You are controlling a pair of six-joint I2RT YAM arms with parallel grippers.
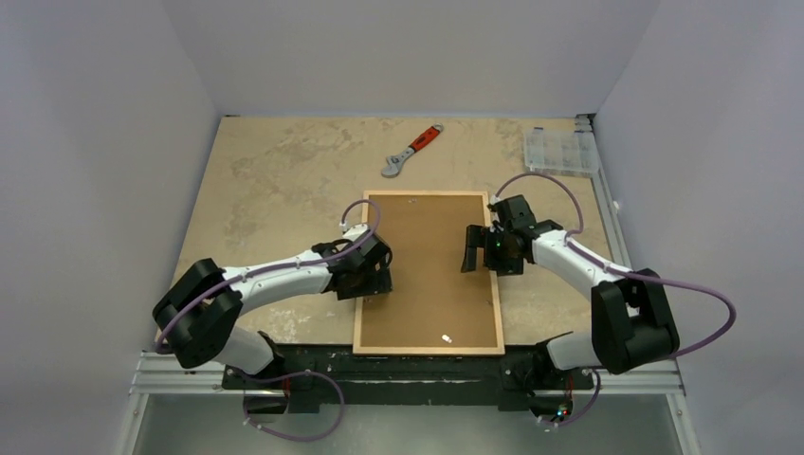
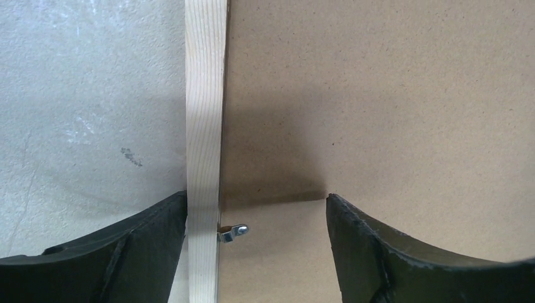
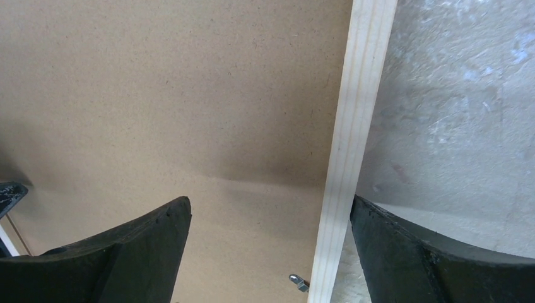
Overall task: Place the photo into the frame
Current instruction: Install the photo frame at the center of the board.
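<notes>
Overhead, the frame [image 1: 429, 351] lies flat near the middle of the table [image 1: 275, 180], its thin pale wood strips edging a plain brown backing board [image 1: 431, 284]. The photo shows in no view; whether it lies under the board cannot be told. A small white speck [image 1: 446, 336] on the board is too small to identify. The left gripper [image 1: 370, 282] sits at the frame's left strip and the right gripper [image 1: 485, 254] at its right strip. At the far edge lie an orange-handled wrench [image 1: 411, 152], any marking on it too small to read, and a clear compartmented box [image 1: 559, 150].

In the left wrist view, the black fingers [image 2: 145, 252], cut off by the lower edge, stand wide apart astride the grained strip, one over the mottled table, the other over the fibrous board. A small metal tab [image 2: 233, 232] juts from the strip's inner side.

In the right wrist view, its fingers [image 3: 429, 259] are likewise spread wide across the other strip. Another metal tab [image 3: 298, 282] shows near the lower edge, and a dark shape [image 3: 9, 189] at the left edge cannot be made out.
</notes>
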